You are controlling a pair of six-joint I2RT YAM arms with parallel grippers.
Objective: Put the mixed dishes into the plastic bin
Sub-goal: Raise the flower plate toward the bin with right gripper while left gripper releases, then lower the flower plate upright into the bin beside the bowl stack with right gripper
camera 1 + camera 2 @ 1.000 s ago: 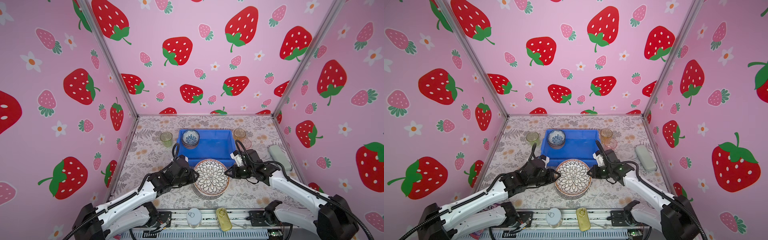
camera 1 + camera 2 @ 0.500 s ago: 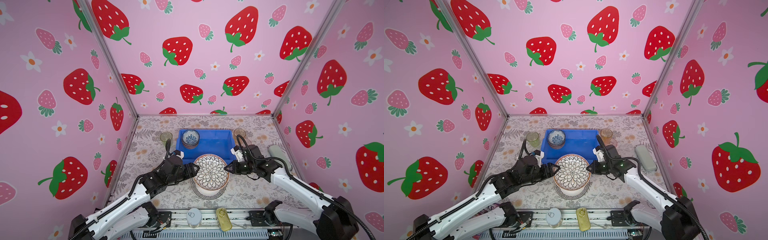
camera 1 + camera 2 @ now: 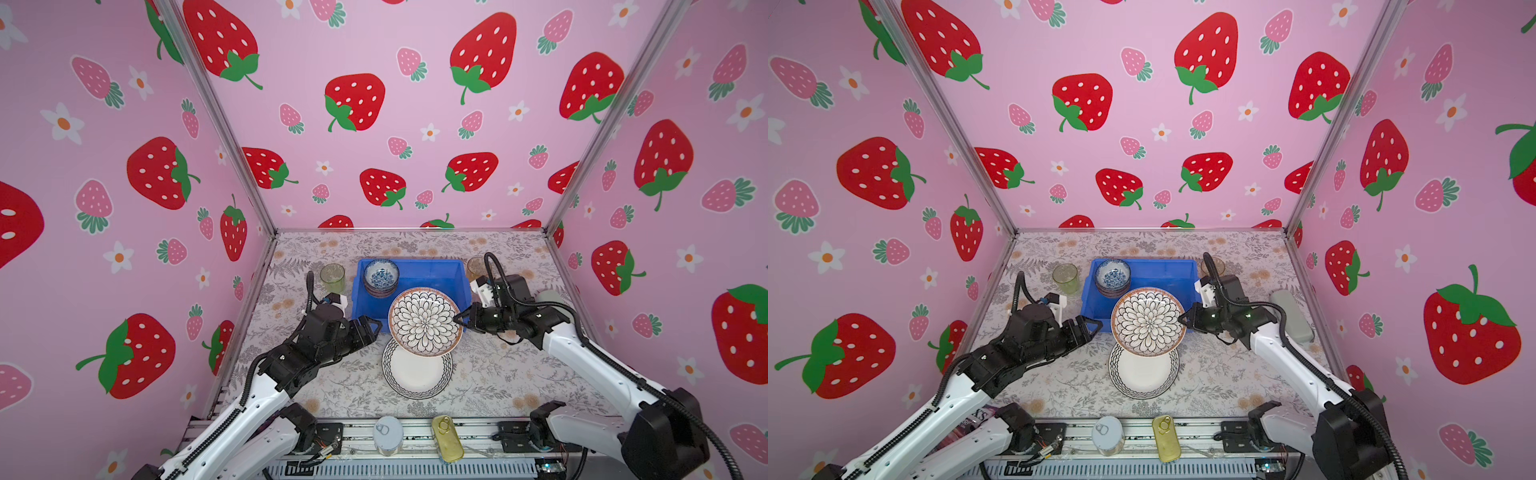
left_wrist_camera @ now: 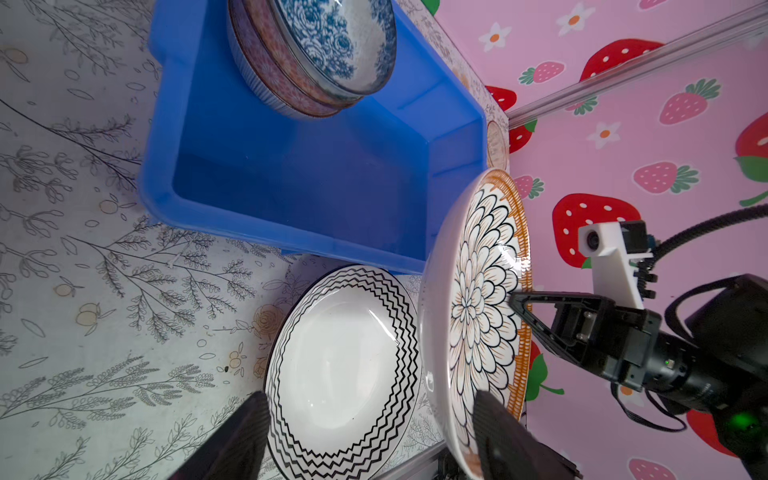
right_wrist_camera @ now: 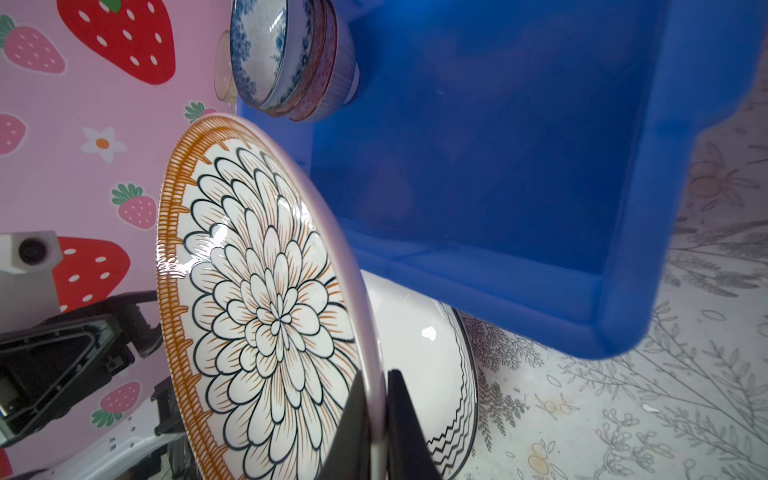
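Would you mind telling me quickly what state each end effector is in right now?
Left end effector: open, holding nothing.
Right end effector: shut on the rim of the petal-patterned plate.

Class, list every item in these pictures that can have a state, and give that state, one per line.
Blue bin, upright, mostly bare.
Petal plate, lifted, tilted, gripped at its rim.
Wavy-rimmed plate, flat on the table.
Bowls, nested inside the bin.
Green tumbler, upright, outside bin.
Amber tumbler, upright, outside bin.
Left tool, open beside petal plate.
Right tool, shut on petal plate.
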